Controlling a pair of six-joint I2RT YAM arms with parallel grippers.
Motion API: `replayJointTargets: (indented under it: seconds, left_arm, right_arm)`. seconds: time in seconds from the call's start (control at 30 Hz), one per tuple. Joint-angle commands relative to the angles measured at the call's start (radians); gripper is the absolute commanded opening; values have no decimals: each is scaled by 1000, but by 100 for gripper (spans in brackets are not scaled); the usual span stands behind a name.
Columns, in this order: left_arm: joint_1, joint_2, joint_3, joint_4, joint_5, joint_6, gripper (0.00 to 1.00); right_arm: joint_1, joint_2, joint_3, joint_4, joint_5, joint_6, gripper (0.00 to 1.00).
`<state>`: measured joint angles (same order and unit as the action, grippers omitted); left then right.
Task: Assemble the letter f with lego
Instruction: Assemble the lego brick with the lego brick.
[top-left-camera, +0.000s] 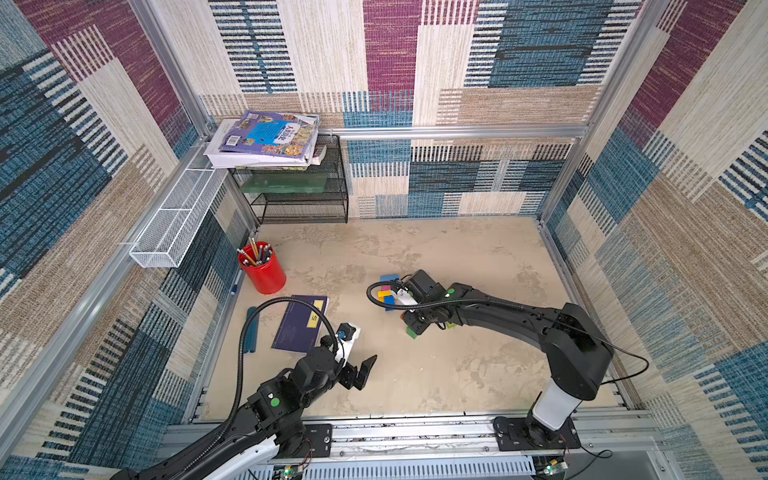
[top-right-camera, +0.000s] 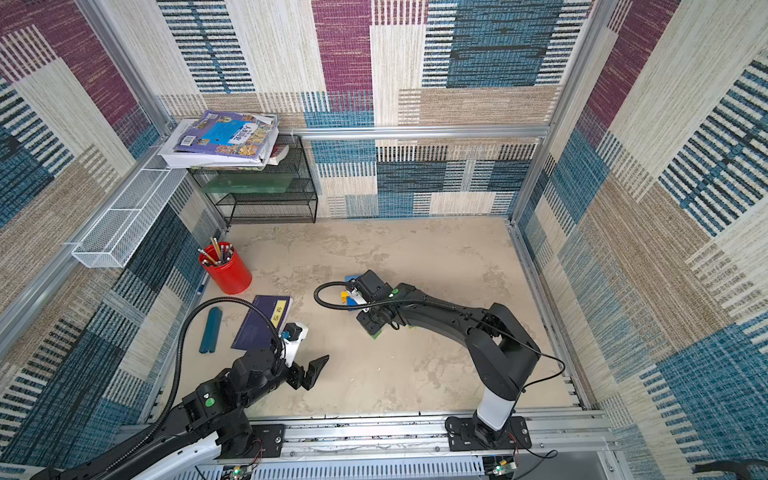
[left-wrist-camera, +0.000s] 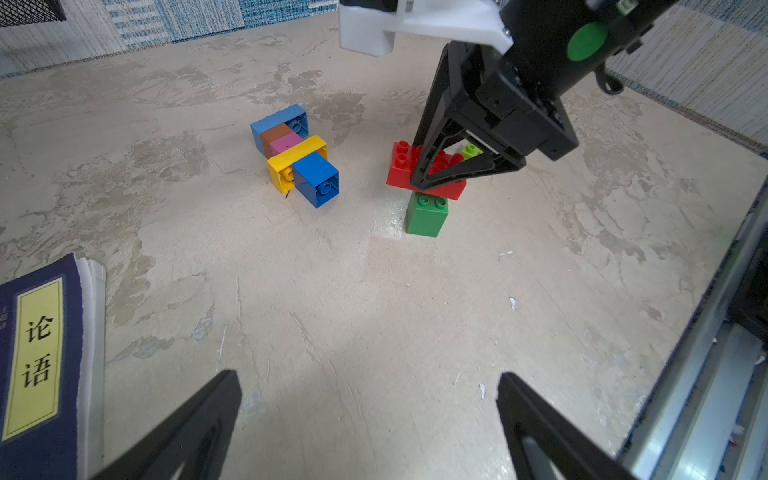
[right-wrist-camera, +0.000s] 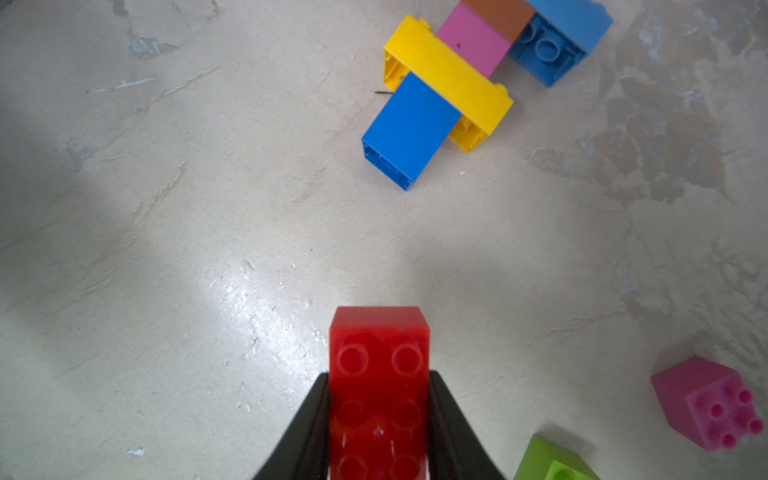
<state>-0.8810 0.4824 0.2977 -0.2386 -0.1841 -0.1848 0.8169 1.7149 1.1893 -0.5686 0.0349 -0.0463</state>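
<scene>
A joined row of lego (left-wrist-camera: 295, 149) lies on its side on the table: light blue, brown, pink, a yellow crossbar, then blue (right-wrist-camera: 449, 75). In both top views the right arm's cable and camera partly hide it (top-left-camera: 388, 291). My right gripper (right-wrist-camera: 379, 376) is shut on a red oblong brick (left-wrist-camera: 415, 174), which it holds level right over an upright green brick (left-wrist-camera: 427, 214); I cannot tell if they touch. A light green brick (right-wrist-camera: 552, 461) and a pink brick (right-wrist-camera: 710, 403) lie loose nearby. My left gripper (left-wrist-camera: 369, 376) hovers open and empty over bare table nearer the front edge (top-left-camera: 365, 370).
A purple book (top-left-camera: 299, 320) and a blue tube (top-left-camera: 251, 330) lie at the left front. Behind them stands a red pencil cup (top-left-camera: 262, 270). A black mesh shelf (top-left-camera: 299, 195) with books fills the back left corner. Metal rails edge the table.
</scene>
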Motion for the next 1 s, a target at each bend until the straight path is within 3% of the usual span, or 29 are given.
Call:
replayJointTargets:
  seconds: [0.0, 0.97]
  left_arm:
    - [-1, 4, 2, 19, -14, -9, 99]
    - [0, 19, 2, 25, -11, -9, 99]
  right_arm:
    - [2, 6, -3, 5, 4, -9, 27]
    - [6, -11, -54, 11, -19, 10, 24]
